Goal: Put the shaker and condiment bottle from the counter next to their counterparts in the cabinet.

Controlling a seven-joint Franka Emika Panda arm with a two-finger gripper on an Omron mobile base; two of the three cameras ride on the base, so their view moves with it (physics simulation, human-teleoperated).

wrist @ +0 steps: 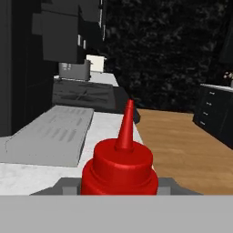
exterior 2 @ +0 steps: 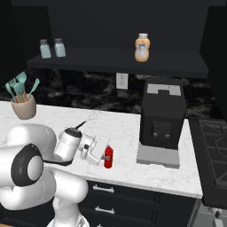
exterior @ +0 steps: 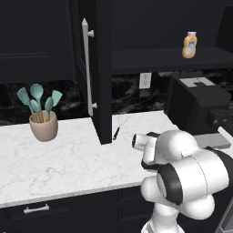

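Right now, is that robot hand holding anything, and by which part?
Yes: the gripper is closed around the body of the red condiment bottle, below its nozzle; the bottle is upright near the counter's front edge.

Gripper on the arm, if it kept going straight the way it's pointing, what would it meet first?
The condiment bottle: it stands between the gripper fingertips already. Beyond it, probably the grey base under the black appliance.

The robot arm (exterior: 191,179) is looking like a row of big, round, shiny white balls and tubes, with dark black rings sitting at the joints and a small grey-and-white hand (exterior 2: 95,150) showing at its far end.
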